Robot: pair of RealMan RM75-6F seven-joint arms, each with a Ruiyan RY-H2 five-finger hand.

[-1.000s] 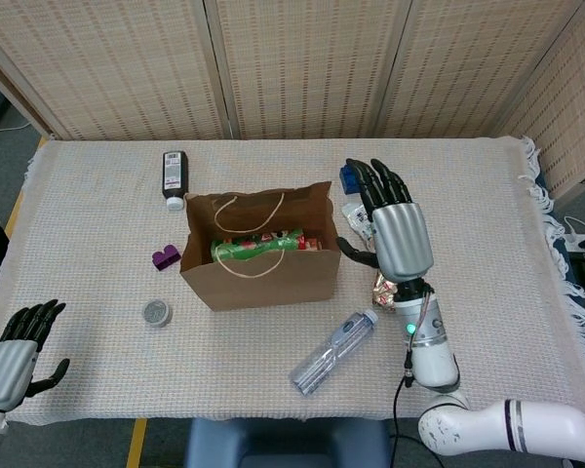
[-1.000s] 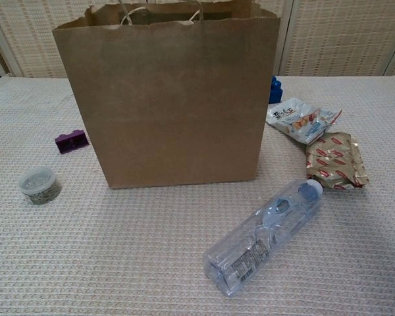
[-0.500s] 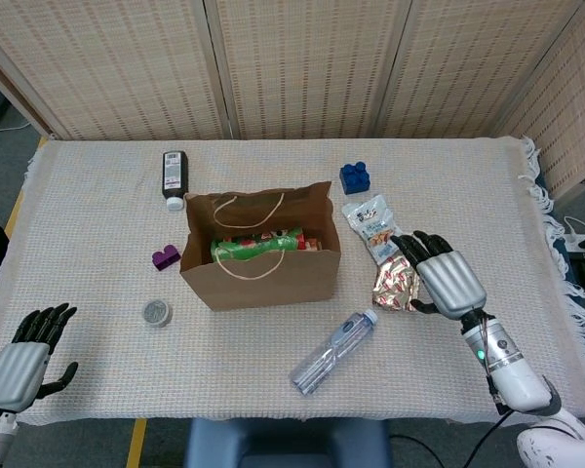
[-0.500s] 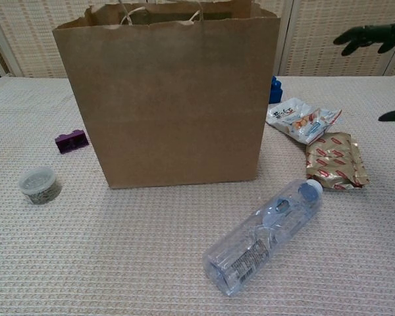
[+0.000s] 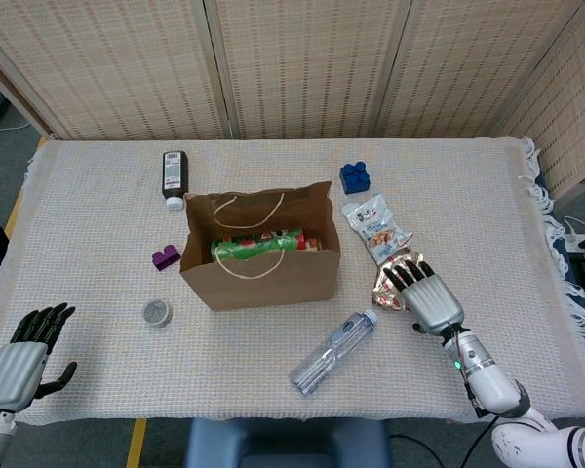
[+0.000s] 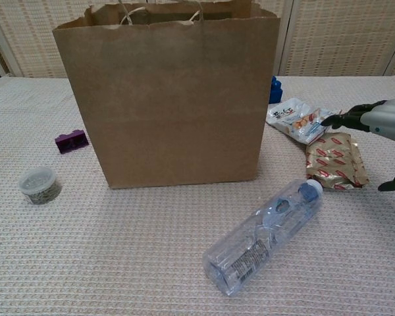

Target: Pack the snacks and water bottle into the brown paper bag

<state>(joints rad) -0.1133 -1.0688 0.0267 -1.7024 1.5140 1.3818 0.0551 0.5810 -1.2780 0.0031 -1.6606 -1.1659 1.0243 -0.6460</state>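
The brown paper bag (image 5: pixel 263 278) (image 6: pixel 171 99) stands upright mid-table with a green snack pack (image 5: pixel 256 244) inside. A clear water bottle (image 5: pixel 333 351) (image 6: pixel 266 236) lies on its side in front of the bag. To the bag's right lie a white snack pack (image 5: pixel 375 227) (image 6: pixel 301 120) and a gold-red snack pack (image 5: pixel 388 286) (image 6: pixel 336 160). My right hand (image 5: pixel 426 295) (image 6: pixel 382 122) hovers just over the gold-red pack's right side, fingers spread, holding nothing. My left hand (image 5: pixel 19 356) is open at the near left corner, away from everything.
A blue brick (image 5: pixel 354 176) (image 6: pixel 275 90) sits behind the white pack. A purple brick (image 5: pixel 165 257) (image 6: pixel 71 141) and a small round jar (image 5: pixel 156 312) (image 6: pixel 39 185) lie left of the bag. A black bottle (image 5: pixel 175 175) lies behind it. The cloth's fringe runs along the right edge.
My right hand has swung from beside the bag to the right, then lowered over the gold-red snack pack. The left hand barely shifted. No object moved.
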